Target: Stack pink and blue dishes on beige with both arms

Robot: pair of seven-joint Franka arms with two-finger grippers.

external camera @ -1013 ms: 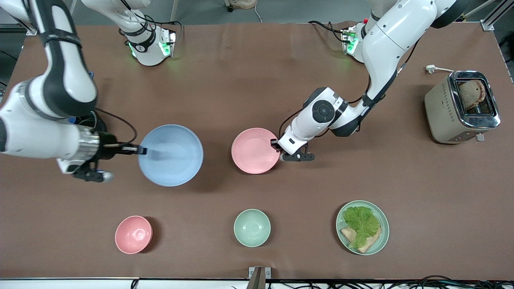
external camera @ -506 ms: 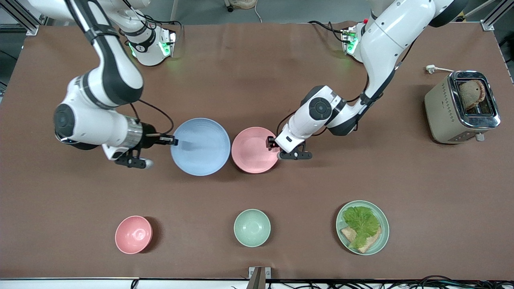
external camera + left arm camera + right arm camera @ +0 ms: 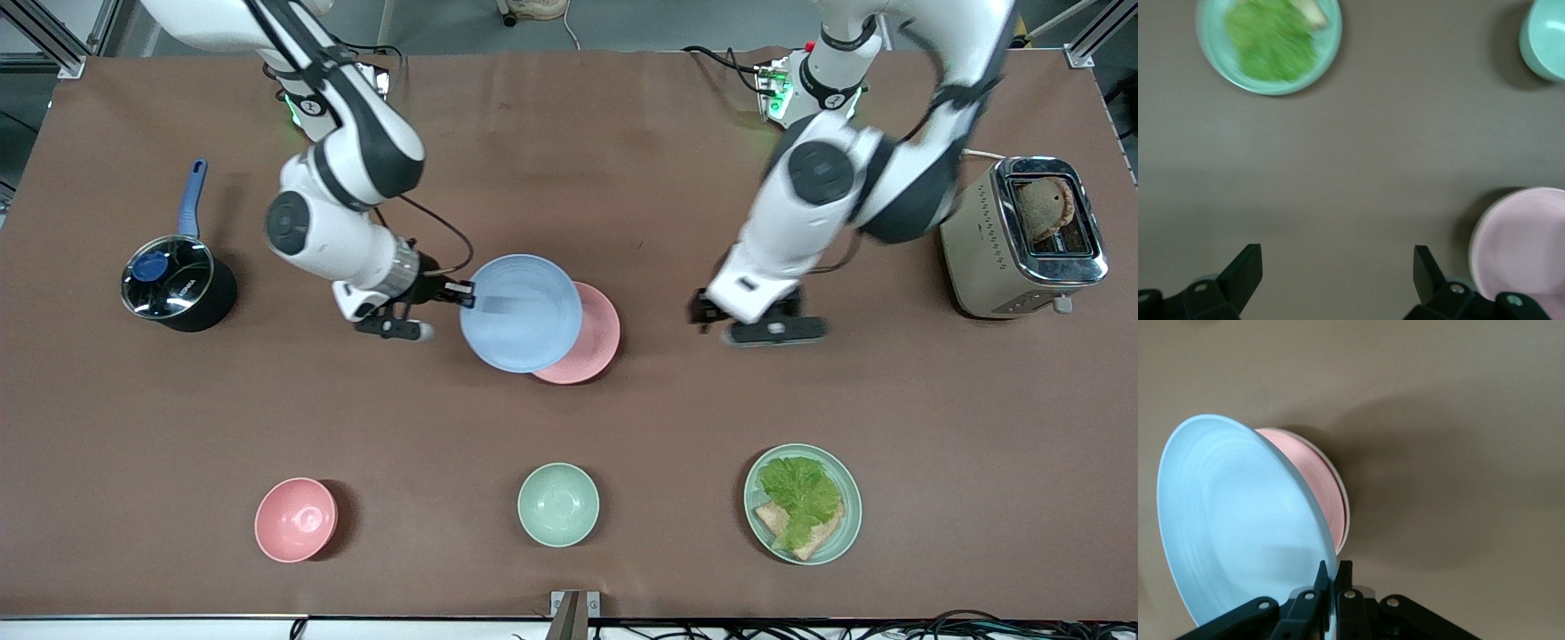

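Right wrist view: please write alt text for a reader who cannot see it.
The right gripper, fingers shut on the rim of a tilted blue plate, holds it over a pink plate. Under the pink plate a beige rim shows, on a brown table.

The blue plate (image 3: 521, 312) hangs in the air, pinched at its rim by the right gripper (image 3: 466, 294). It covers part of the pink plate (image 3: 589, 342), which sits on a beige plate under it in the right wrist view. The way down onto the pink plate is open.

The left gripper (image 3: 702, 311) is up over bare table (image 3: 676, 178), toward the left arm's end, with its fingers (image 3: 1245, 270) wide apart. It is well apart from the plates.

A black pot (image 3: 173, 289) stands toward the right arm's end. A toaster (image 3: 1022, 236) stands toward the left arm's end.

Nearer the camera stand a pink bowl (image 3: 296, 519), a green bowl (image 3: 558, 504) and a green plate (image 3: 803, 503) with food, well apart from the stack.
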